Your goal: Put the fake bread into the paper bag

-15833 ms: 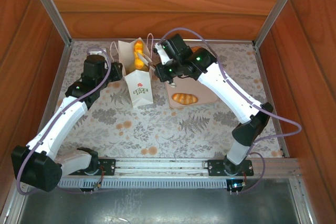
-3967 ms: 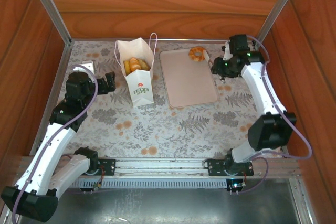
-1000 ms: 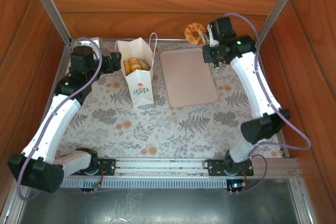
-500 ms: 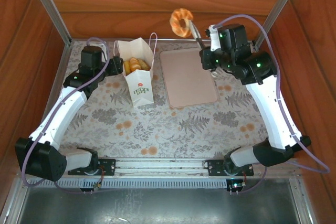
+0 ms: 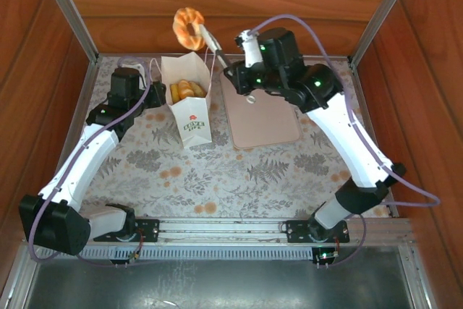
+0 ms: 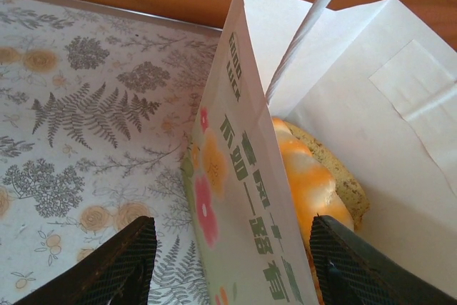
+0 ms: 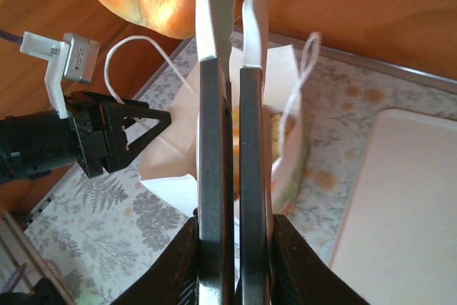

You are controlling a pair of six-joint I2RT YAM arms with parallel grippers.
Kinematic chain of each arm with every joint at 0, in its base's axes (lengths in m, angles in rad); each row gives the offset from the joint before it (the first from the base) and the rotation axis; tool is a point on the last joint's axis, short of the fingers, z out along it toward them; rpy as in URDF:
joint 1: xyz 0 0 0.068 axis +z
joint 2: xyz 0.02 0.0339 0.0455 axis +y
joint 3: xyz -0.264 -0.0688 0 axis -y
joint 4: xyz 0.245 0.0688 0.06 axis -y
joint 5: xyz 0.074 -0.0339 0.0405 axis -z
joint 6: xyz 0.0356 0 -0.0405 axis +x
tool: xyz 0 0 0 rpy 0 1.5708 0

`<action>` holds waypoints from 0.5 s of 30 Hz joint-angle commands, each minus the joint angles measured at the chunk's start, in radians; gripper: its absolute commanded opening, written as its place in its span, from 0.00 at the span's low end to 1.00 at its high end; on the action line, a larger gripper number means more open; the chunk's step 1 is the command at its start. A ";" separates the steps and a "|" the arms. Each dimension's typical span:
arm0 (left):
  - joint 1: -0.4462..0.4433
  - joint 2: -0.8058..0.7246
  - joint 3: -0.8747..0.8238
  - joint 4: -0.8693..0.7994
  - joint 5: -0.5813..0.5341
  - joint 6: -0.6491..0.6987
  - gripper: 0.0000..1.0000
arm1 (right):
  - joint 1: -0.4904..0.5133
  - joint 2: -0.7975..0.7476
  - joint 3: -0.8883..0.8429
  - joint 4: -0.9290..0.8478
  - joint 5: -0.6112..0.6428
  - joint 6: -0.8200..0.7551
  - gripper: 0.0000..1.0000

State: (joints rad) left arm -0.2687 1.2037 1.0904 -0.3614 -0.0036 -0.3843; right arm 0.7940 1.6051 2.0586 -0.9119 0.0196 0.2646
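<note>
ring pastry (image 5: 188,27) held aloft near the white paper bag (image 5: 192,110)
thin metal tongs (image 7: 228,141) are pressed together by the clamped right pincer (image 7: 233,269), the golden ring pinched at their tips. the bag's creased printed wall is straddled by the spread left pincer (image 6: 230,237); glossy orange rolls (image 5: 187,90) are seen inside. a smooth beige tray (image 5: 264,117) lies beside it.
</note>
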 commanded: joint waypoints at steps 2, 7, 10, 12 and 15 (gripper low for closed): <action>0.000 -0.016 -0.012 -0.011 -0.016 -0.005 0.61 | 0.024 0.035 0.036 0.075 -0.052 0.054 0.13; 0.001 -0.007 -0.015 -0.012 -0.006 -0.005 0.59 | 0.039 0.120 0.061 0.033 -0.056 0.071 0.12; 0.003 -0.003 -0.016 -0.011 -0.004 -0.005 0.58 | 0.040 0.143 0.056 0.004 -0.037 0.071 0.12; 0.003 -0.006 -0.019 -0.011 -0.014 -0.005 0.56 | 0.039 0.159 0.050 -0.016 -0.029 0.066 0.12; 0.005 -0.010 -0.025 -0.012 -0.024 0.001 0.55 | 0.040 0.185 0.062 -0.064 -0.023 0.051 0.13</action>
State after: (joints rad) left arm -0.2684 1.2018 1.0798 -0.3607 -0.0051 -0.3870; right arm 0.8253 1.7844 2.0903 -0.9489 -0.0143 0.3225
